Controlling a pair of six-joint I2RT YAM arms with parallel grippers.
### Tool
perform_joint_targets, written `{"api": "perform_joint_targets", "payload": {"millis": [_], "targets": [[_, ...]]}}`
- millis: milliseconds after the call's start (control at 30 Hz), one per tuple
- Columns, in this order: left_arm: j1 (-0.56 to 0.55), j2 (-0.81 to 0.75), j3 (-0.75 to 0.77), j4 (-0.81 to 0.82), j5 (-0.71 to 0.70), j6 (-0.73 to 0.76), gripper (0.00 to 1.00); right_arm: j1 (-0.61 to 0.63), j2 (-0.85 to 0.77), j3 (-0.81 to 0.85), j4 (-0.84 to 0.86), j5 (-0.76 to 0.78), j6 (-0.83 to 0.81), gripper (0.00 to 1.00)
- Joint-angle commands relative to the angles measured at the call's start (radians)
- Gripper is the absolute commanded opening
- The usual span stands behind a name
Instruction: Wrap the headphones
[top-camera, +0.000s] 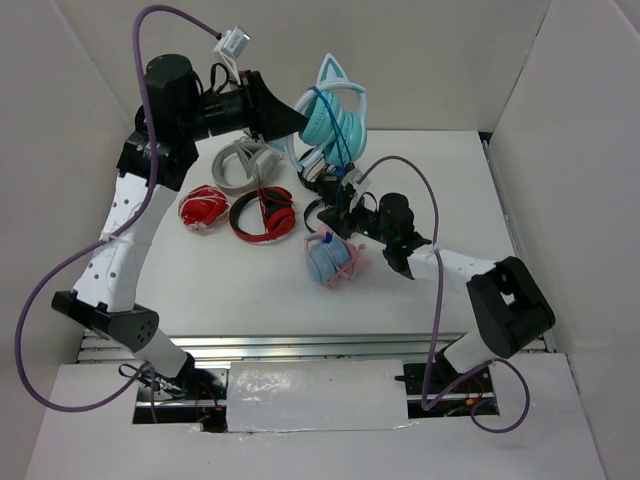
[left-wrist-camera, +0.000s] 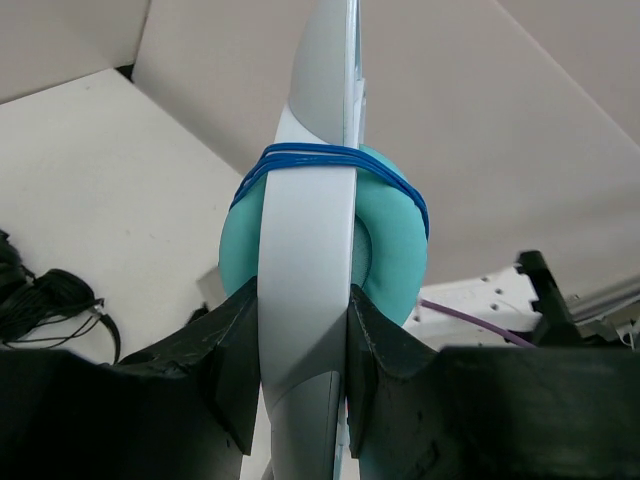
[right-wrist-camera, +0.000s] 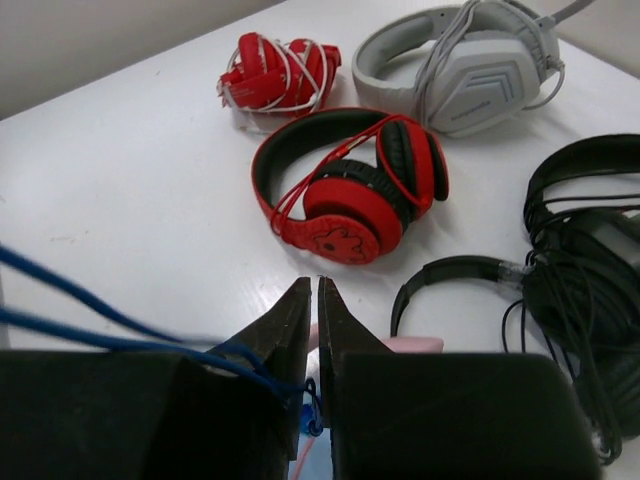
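Note:
The teal cat-ear headphones (top-camera: 335, 110) hang in the air at the back of the table, held by the pale headband (left-wrist-camera: 305, 250). My left gripper (top-camera: 290, 122) is shut on that headband, and its jaws press both sides in the left wrist view (left-wrist-camera: 303, 340). Several turns of the thin blue cable (left-wrist-camera: 300, 155) lie around the band and the teal cushion (left-wrist-camera: 395, 230). The cable (top-camera: 340, 150) runs down to my right gripper (top-camera: 325, 205). My right gripper (right-wrist-camera: 318, 300) is shut, with the blue cable (right-wrist-camera: 100, 315) pinched low between its fingers.
On the table lie red-and-black headphones (right-wrist-camera: 350, 185), a folded red pair (right-wrist-camera: 275, 75), a grey-white pair (right-wrist-camera: 470, 65), black headphones with a tangled cord (right-wrist-camera: 580, 230), and light-blue headphones with a pink band (top-camera: 332, 258). White walls enclose the table.

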Motion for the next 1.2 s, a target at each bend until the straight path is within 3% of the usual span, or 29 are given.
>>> {"api": "perform_joint_targets", "payload": {"millis": [0,233,367,533,800,900,933,1000,1167], "targets": [[-0.007,-0.096,0.02,0.137,0.093,-0.038,0.0,0.006,0.053,0.079,0.17,0.018,0.034,0.15],[-0.007,-0.157,-0.013,0.168,0.171,-0.052,0.0,-0.022,0.149,0.116,0.259,0.005,0.082,0.12],[-0.021,-0.226,-0.119,0.243,0.228,-0.063,0.0,-0.069,0.187,0.152,0.279,-0.069,0.108,0.0],[-0.096,-0.301,-0.248,0.235,0.262,0.058,0.0,-0.139,0.187,0.259,0.186,-0.13,0.065,0.0],[-0.262,-0.347,-0.524,0.156,0.133,0.212,0.0,-0.276,0.129,0.469,-0.144,-0.208,-0.142,0.0],[-0.331,-0.358,-0.68,0.242,0.063,0.204,0.0,-0.312,0.089,0.561,-0.352,-0.245,-0.266,0.0],[-0.348,-0.349,-0.696,0.222,0.033,0.226,0.0,-0.321,0.066,0.584,-0.471,-0.291,-0.336,0.0],[-0.395,-0.323,-0.72,0.156,-0.04,0.282,0.0,-0.333,0.02,0.619,-0.555,-0.311,-0.447,0.0],[-0.49,-0.272,-0.742,0.061,-0.226,0.37,0.0,-0.312,-0.087,0.659,-0.793,-0.253,-0.678,0.0]]}}
